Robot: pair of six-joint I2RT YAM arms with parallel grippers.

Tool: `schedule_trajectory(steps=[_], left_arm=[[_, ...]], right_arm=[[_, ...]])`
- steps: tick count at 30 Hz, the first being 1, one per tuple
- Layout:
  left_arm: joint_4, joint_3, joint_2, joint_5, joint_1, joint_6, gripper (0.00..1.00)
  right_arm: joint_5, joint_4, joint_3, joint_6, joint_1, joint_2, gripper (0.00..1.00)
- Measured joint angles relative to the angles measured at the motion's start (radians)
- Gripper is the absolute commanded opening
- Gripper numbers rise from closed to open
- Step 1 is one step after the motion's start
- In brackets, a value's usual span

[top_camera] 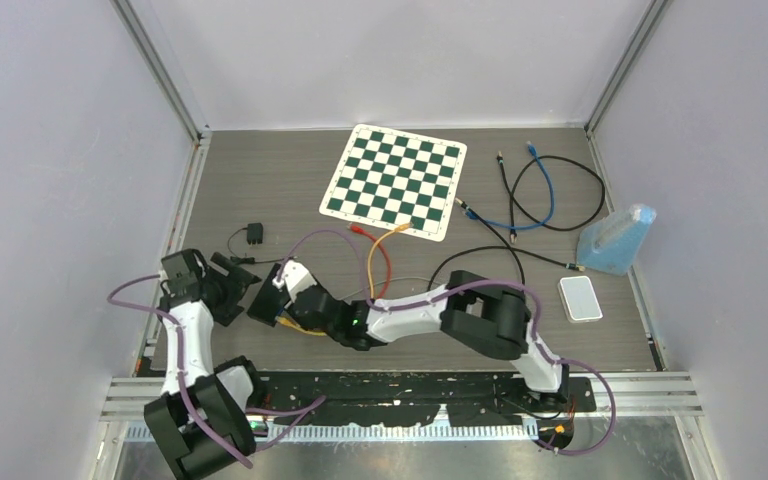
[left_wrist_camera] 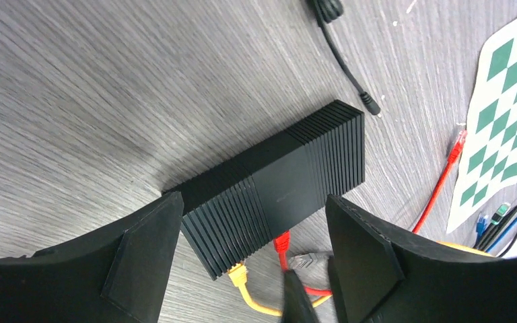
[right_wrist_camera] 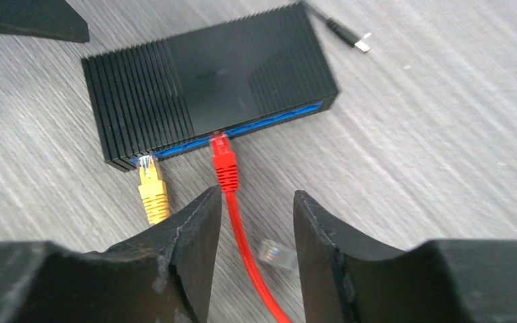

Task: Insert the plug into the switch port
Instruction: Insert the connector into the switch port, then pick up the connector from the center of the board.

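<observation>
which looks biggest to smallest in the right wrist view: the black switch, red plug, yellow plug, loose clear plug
1. black switch
2. red plug and yellow plug: about alike, not ranked
3. loose clear plug, smallest, though blurred

Red plug (right_wrist_camera: 223,161) seated in black switch (right_wrist_camera: 209,81) port.

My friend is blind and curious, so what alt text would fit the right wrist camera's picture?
A black ribbed box on a grey table has a red cable and a yellow cable plugged into its blue front. The right gripper stands open in the foreground, the red cable running between its fingers.
</observation>
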Motion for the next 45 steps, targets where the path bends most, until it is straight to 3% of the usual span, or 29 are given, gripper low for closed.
schedule_trajectory(steps=[8,14,21,27,33,40,45], left_arm=[[-0.006,0.001,-0.151,0.084,-0.018,0.088,0.79],[0.020,0.004,-0.249,0.175,-0.153,0.138,0.80],[0.010,0.071,-0.266,0.232,-0.349,0.201,0.79],[-0.026,0.120,-0.269,0.239,-0.397,0.249,0.79],[-0.038,0.117,-0.305,0.236,-0.425,0.258,0.79],[-0.039,0.117,-0.338,0.209,-0.435,0.258,0.79],[-0.042,0.117,-0.338,0.193,-0.463,0.259,0.79]], right_arm=[[0.007,-0.053,-0.186,0.063,-0.035,-0.354,0.54],[-0.018,-0.155,-0.365,0.130,-0.122,-0.638,0.54],[-0.020,-0.409,-0.579,0.283,-0.341,-0.903,0.53],[0.023,-0.528,-0.678,0.357,-0.579,-1.053,0.59],[-0.085,-0.500,-0.634,0.036,-0.801,-0.997,0.61],[-0.292,-0.513,-0.368,-0.240,-1.016,-0.682,0.57],[-0.407,-0.526,-0.220,-0.350,-1.073,-0.483,0.56]])
